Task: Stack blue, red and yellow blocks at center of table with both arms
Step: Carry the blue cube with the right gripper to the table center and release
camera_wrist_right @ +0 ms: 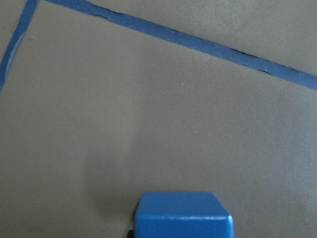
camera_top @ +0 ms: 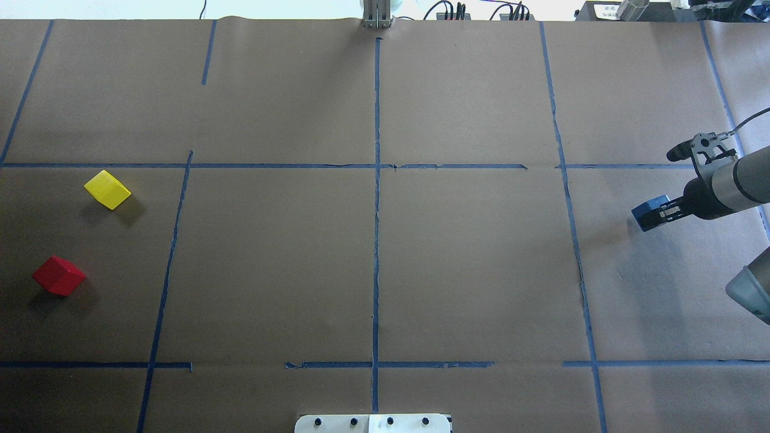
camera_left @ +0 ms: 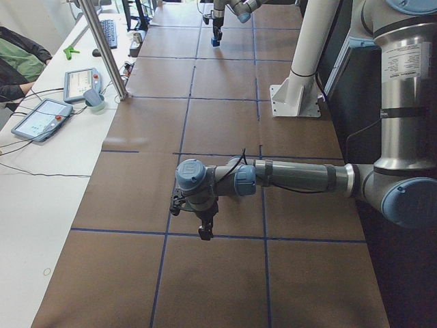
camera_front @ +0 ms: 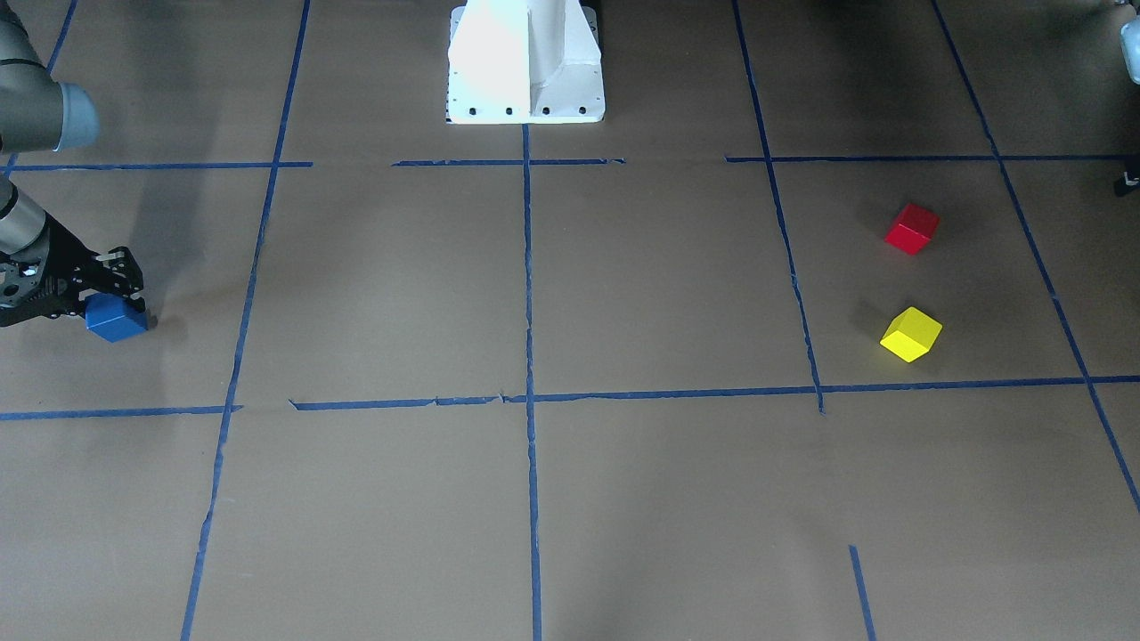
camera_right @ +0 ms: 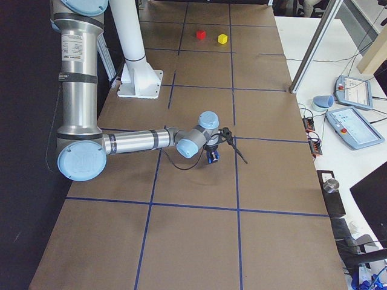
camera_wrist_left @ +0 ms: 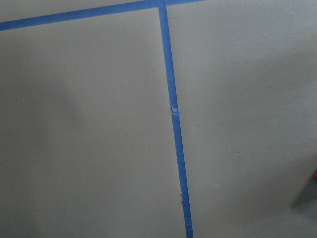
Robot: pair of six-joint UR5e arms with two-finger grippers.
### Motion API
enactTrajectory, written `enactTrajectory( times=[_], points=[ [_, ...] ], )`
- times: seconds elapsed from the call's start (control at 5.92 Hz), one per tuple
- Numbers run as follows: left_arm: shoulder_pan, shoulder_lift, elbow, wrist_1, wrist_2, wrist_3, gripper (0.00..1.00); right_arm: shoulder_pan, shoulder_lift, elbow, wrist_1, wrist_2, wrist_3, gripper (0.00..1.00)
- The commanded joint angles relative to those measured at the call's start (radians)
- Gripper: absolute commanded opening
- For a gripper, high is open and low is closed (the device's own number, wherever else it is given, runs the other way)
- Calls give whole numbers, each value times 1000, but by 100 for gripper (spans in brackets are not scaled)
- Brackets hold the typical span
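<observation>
The right gripper point(camera_top: 662, 211) is far out on the robot's right side of the table point(camera_front: 623, 294). Its two fingers are shut on the blue block point(camera_top: 645, 215), one on each side. The block is low over the brown paper, and I cannot tell if it touches the paper or hangs just above it. In the right wrist view the top of the block fills the bottom edge, with a dark shadow beside it.

The red block point(camera_front: 911, 228) and the yellow block point(camera_front: 910, 334) lie on the other side of the table, the robot's left side. They are near each other but not touching. The red one is closer to the white robot base point(camera_front: 525, 62) and the yellow one is farther from it. Both sit turned a bit, not square with the blue tape lines point(camera_front: 528, 294).

The middle of the table has no block on it yet.

The left gripper point(camera_left: 203, 234) points down over the paper, close to a blue tape line. It shows well only in the view from the table's left end - so I cannot tell if its fingers are wide or closed. It holds no block that I can see
</observation>
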Motion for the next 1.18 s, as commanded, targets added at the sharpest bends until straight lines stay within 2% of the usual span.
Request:
enactTrajectory(
  times=[0.0, 0.17, 0.51, 0.68, 0.84, 1.01],
  points=[
    [0, 0, 0, 0, 1, 0, 100, -75, 125, 34, -11, -18, 257, 8],
    [0, 0, 0, 0, 1, 0, 100, -184, 224, 31, -76, -119, 394, 10],
    [2, -1, -2, -2, 0, 0, 100, -355, 607, 7, -539, -283, 610, 11],
    [2, -1, -2, -2, 0, 0, 100, -404, 789, -129, -584, -319, 736, 12],
    [2, -1, 0, -2, 1, 1, 100, -462, 919, -261, -585, -357, 812, 13],
    [2, -1, 1, 0, 0, 0, 100, -481, 932, -267, -585, -373, 820, 14]
  ],
)
